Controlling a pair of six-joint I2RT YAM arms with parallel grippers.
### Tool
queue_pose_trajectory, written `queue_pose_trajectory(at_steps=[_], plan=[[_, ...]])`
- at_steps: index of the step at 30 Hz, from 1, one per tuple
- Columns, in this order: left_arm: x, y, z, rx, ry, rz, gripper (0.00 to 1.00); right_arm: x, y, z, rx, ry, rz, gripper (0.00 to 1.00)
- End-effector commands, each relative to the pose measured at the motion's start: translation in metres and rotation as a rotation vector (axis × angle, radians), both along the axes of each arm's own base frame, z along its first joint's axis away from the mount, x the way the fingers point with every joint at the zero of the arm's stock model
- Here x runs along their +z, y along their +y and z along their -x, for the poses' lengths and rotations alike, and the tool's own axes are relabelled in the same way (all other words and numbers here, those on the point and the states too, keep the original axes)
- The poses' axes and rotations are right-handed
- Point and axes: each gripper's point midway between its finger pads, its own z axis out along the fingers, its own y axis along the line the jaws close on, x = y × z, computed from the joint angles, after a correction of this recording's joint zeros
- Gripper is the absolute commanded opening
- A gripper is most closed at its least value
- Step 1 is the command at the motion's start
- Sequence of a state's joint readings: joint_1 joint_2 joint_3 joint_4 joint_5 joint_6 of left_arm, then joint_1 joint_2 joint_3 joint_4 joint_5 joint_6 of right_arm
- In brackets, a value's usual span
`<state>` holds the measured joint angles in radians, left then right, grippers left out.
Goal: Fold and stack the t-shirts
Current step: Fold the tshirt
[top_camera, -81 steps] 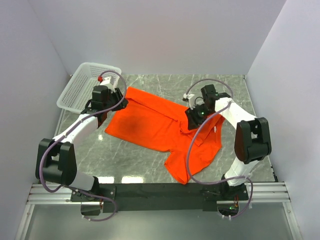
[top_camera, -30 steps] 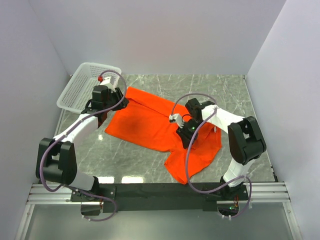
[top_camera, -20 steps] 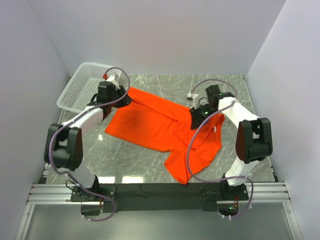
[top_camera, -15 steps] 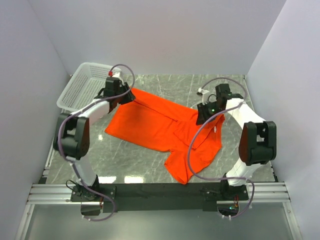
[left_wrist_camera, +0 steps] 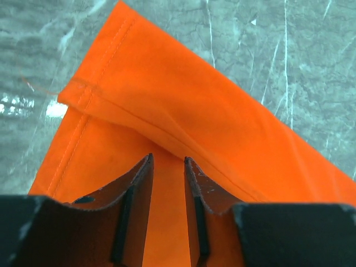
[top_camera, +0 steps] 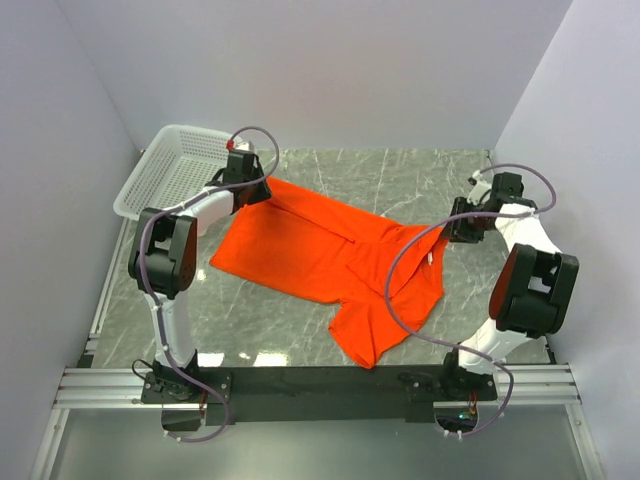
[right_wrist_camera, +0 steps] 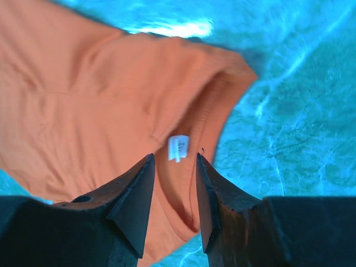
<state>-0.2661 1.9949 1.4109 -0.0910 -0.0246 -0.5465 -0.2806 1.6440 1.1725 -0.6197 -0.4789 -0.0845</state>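
Note:
The orange-red t-shirt (top_camera: 300, 250) lies spread and partly creased on the marble table, one sleeve toward the near edge. My left gripper (top_camera: 260, 188) is over its far left corner. In the left wrist view the jaws (left_wrist_camera: 167, 159) stand a little apart above the cloth (left_wrist_camera: 183, 100), just short of a folded hem. My right gripper (top_camera: 450, 231) is at the shirt's right edge. In the right wrist view its jaws (right_wrist_camera: 174, 156) are apart over the collar, with the white label (right_wrist_camera: 178, 148) between the tips. Neither gripper holds cloth.
A white mesh basket (top_camera: 170, 172) stands at the far left corner, right beside the left arm. Grey walls close the table on three sides. The right wall is near the right arm.
The right gripper moved from the middle of the shirt out to its right edge by the collar. The left gripper moved down and a little right over the shirt's far corner. The shirt lies as before.

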Motion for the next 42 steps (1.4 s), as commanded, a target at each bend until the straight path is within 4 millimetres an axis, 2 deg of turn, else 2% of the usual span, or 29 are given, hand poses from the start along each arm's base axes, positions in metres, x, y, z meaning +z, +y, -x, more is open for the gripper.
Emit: queue_pose_trajectory(at_steps=[1, 7, 10, 15, 20, 29, 35, 42], plan=[[0.016, 0.000, -0.020, 0.011, -0.061, -0.012, 0.34, -0.016, -0.011, -0.010, -0.096, 0.054, -0.044, 0.43], [0.013, -0.002, -0.033, 0.002, -0.062, -0.016, 0.34, -0.027, -0.007, -0.027, -0.129, 0.086, -0.132, 0.44], [0.017, -0.004, -0.038, 0.004, -0.072, -0.012, 0.34, -0.023, -0.005, -0.037, -0.129, 0.071, -0.162, 0.43], [0.024, -0.007, -0.050, 0.004, -0.093, 0.000, 0.35, -0.014, 0.002, -0.041, -0.111, 0.051, -0.213, 0.42], [0.019, -0.008, -0.060, 0.019, -0.082, 0.016, 0.35, -0.010, 0.005, -0.041, -0.097, 0.045, -0.229, 0.42], [0.005, -0.008, -0.072, 0.046, -0.056, 0.055, 0.35, -0.025, -0.006, -0.044, -0.166, 0.097, -0.190, 0.43], [-0.002, -0.008, -0.078, 0.061, -0.044, 0.057, 0.36, -0.032, -0.003, -0.046, -0.184, 0.112, -0.206, 0.42], [-0.021, -0.005, -0.080, 0.081, -0.001, 0.047, 0.36, -0.039, 0.004, -0.051, -0.191, 0.134, -0.217, 0.39]])
